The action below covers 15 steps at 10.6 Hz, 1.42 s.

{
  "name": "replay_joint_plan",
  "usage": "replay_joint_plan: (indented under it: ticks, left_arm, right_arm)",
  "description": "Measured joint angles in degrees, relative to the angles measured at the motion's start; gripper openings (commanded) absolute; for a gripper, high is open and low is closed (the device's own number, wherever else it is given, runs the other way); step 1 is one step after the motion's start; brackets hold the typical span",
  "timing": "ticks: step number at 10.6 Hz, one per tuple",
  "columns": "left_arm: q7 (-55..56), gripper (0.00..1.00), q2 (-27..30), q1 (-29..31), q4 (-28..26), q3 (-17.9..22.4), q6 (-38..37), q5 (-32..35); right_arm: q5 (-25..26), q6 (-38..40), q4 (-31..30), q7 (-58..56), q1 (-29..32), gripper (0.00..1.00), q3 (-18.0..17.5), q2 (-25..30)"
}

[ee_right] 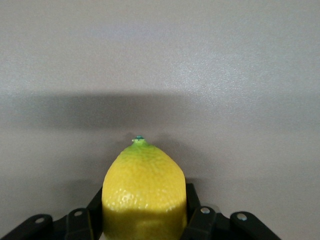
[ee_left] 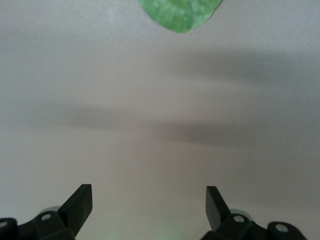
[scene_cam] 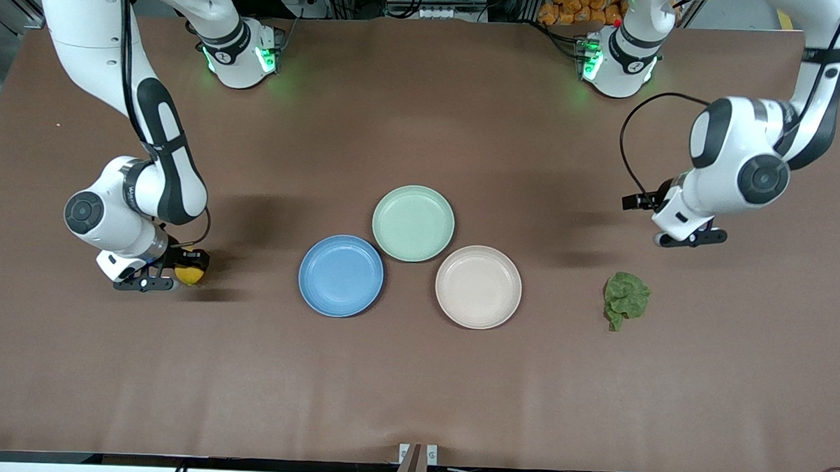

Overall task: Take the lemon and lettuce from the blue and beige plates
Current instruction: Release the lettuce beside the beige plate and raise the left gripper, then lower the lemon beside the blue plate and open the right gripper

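R gripper (scene_cam: 181, 275): fingers clamped on lemon (scene_cam: 189, 275), tip poking out past fingertips, low over table for set-down. L gripper (scene_cam: 692, 237): fingers wide, empty; lettuce (scene_cam: 626, 299) on table ahead of fingertips, plates (scene_cam: 342, 276) bare.

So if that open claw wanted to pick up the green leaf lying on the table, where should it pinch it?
Probably from straight above, pinching the raised, crumpled middle of the lettuce. It lies flat on the table beside the beige plate, so its edges offer little to catch. The left gripper is open and empty, close by.
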State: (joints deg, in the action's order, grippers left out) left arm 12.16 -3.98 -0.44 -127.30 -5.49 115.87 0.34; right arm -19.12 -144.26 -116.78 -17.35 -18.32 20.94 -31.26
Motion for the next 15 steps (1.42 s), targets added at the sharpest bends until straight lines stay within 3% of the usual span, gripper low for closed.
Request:
replay_joint_plan:
  ticks: [1, 2, 5, 8, 13, 15]
  left_arm:
    - [0.0, 1.0, 1.97, -0.03, -0.05, -0.02, 0.72, -0.04]
    - [0.01, 1.0, 4.01, -0.07, 0.44, -0.08, 2.03, -0.08]
    - [0.01, 1.0, 7.26, -0.05, 7.4, -0.86, 2.56, -0.09]
    - [0.0, 1.0, 7.29, -0.05, 13.73, -1.01, 2.11, -0.09]
    - [-1.06, 1.0, 6.78, 0.35, 28.46, -0.78, -12.64, -0.09]
    - [-1.14, 1.0, 6.64, 0.59, 31.22, -0.7, -17.06, -0.09]
  right_arm:
    - [0.0, 0.01, 0.0, -0.04, 0.0, 0.78, 0.0, 0.0]
    - [0.0, 0.04, 0.0, -0.06, 0.0, 1.0, 0.0, 0.0]
    - [-0.01, 2.42, 0.15, -0.19, 0.0, 1.0, -0.15, -0.02]
    - [-0.04, 12.79, 4.61, -0.22, 0.0, 1.0, 0.02, 1.11]
    - [-0.04, 23.08, 10.1, -0.55, 0.03, 1.0, 2.35, 3.58]
    - [-0.03, 27.72, 12.22, -0.75, 0.06, 1.0, 3.56, 4.72]
